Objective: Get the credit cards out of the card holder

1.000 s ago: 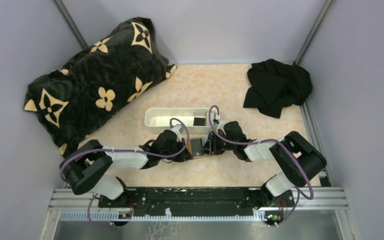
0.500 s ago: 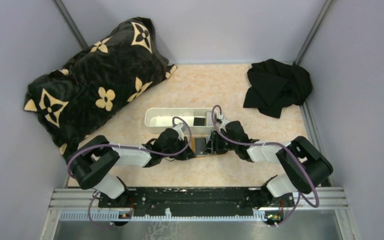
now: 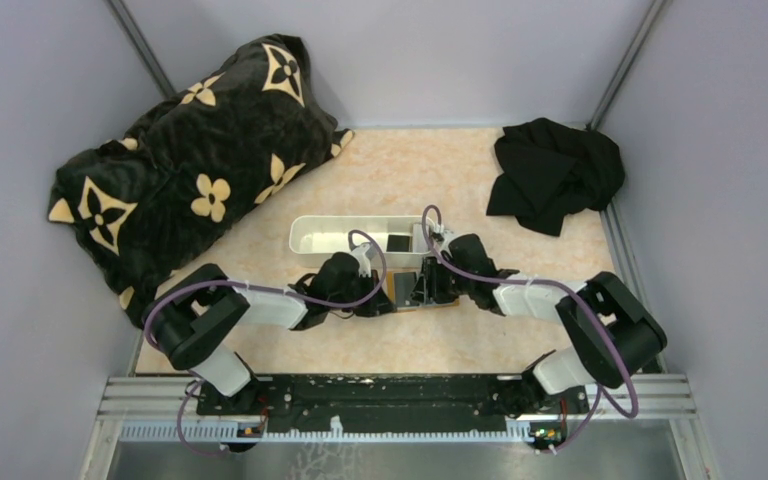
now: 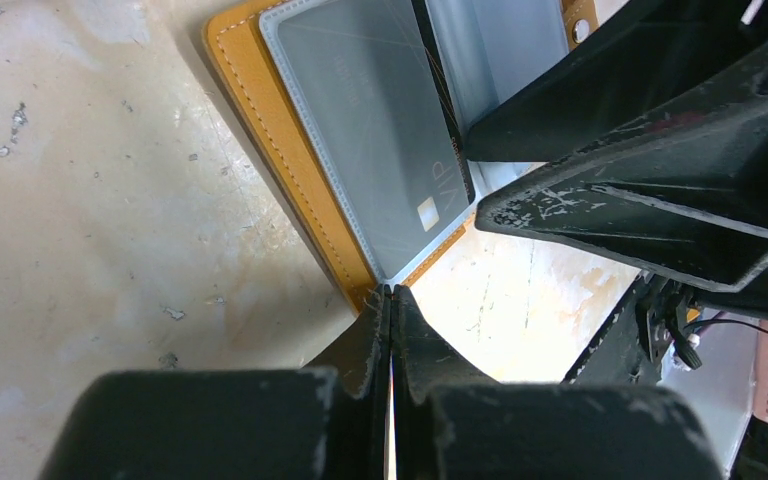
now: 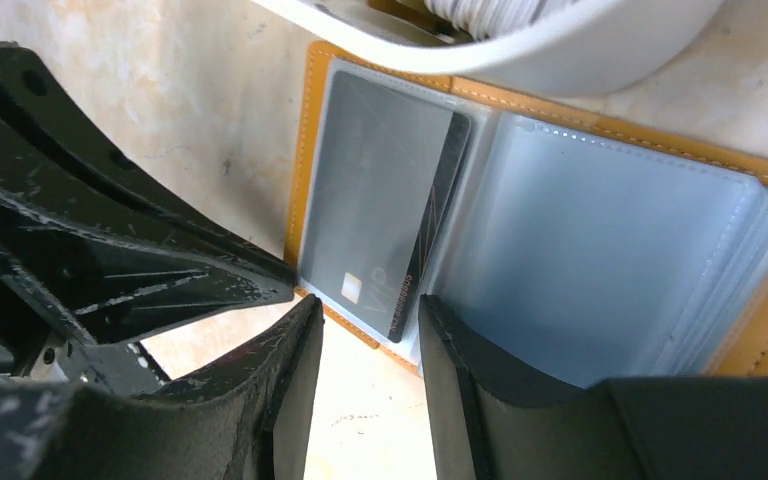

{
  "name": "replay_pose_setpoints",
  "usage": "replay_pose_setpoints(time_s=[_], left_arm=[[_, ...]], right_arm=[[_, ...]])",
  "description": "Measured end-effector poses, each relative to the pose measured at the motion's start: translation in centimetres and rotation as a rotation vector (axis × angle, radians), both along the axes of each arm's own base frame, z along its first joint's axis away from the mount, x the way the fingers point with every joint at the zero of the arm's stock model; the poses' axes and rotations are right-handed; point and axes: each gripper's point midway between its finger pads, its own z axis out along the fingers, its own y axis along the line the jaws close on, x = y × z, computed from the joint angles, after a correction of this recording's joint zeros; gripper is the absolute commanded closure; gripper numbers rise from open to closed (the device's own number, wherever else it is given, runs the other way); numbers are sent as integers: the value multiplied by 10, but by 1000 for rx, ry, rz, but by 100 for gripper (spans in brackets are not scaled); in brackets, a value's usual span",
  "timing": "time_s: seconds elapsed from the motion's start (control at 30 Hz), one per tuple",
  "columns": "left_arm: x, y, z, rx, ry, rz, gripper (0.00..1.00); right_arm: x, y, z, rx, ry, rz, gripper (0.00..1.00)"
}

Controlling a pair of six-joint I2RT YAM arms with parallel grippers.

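Note:
The orange-tan card holder (image 3: 405, 290) lies open on the table between my two grippers. In the left wrist view its orange border (image 4: 270, 140) frames a clear sleeve holding a grey credit card (image 4: 380, 130) with a chip and "VIP". The same card (image 5: 380, 210) shows in the right wrist view, beside empty grey-blue sleeves (image 5: 600, 250). My left gripper (image 4: 392, 292) is shut, its tips touching the holder's near corner. My right gripper (image 5: 360, 325) is open, its jaws either side of the card's near corner, one finger (image 5: 490, 370) over the sleeves.
A long white tray (image 3: 330, 240) stands just behind the holder, with a dark card (image 3: 398, 242) inside; its rim (image 5: 560, 55) overhangs the holder. A black floral pillow (image 3: 190, 170) lies far left and a black cloth (image 3: 555, 175) far right.
Both grippers have shifted slightly away from the bases toward the tray, and the holder now lies flatter and more open between them.

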Motion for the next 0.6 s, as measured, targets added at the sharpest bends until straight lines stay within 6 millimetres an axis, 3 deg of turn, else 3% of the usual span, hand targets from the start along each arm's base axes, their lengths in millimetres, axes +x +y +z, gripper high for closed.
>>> replay_pose_setpoints(time_s=[0.37,0.6], left_arm=[[1,1,0,-10,7,-7,100],[1,1,-1,-16,15,-14,100]], right_arm=[[5,-7,-7,-18,-2,11,62],[4,-5,-9,-13,-11,38,59]])
